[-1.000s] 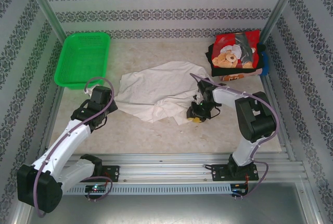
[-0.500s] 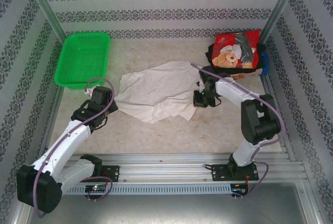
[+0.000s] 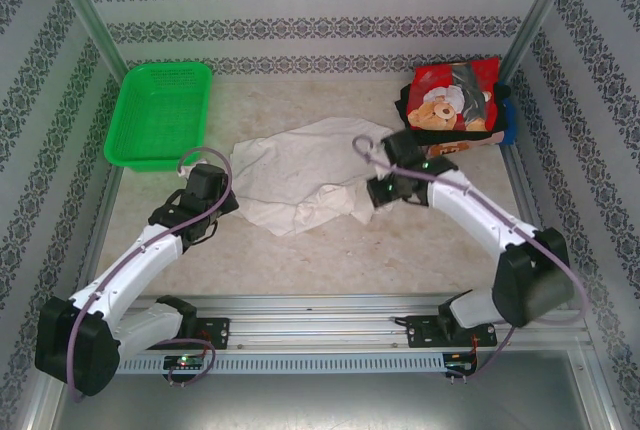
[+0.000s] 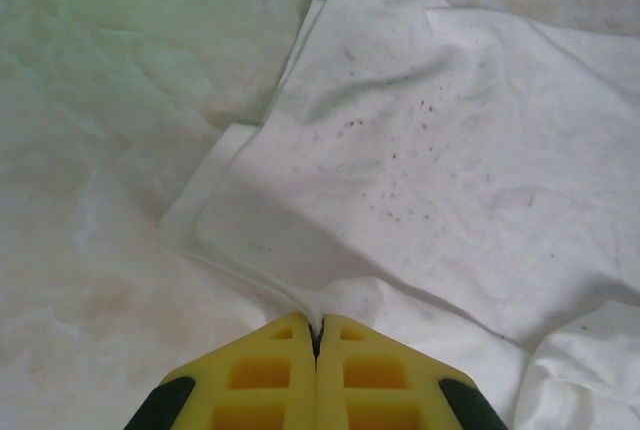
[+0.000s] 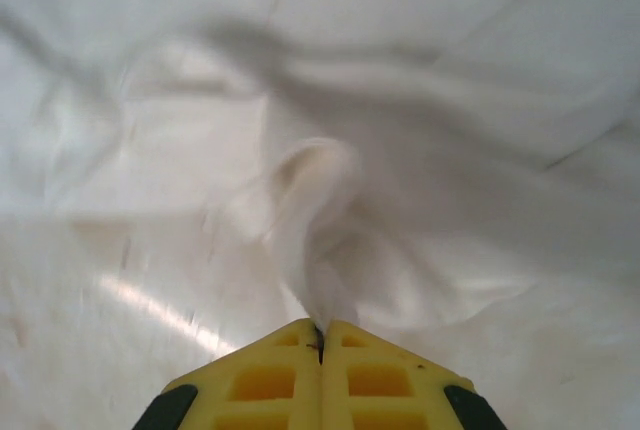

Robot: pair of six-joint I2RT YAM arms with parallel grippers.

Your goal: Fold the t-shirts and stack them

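— Where is the white t-shirt?
— Crumpled mid-table, between the green basket and the folded t-shirt stack.
— And the claws?
— The left gripper is closed tight, pinching its left edge. The right gripper is clamped on its right edge.

The large white cloth t-shirt lies crumpled mid-counter. The green plastic mesh basket sits far left, behind and apart from it. The stack of folded t-shirts sits at the far right corner. The left pincer pinches the shirt's left edge and the right pincer its right edge.
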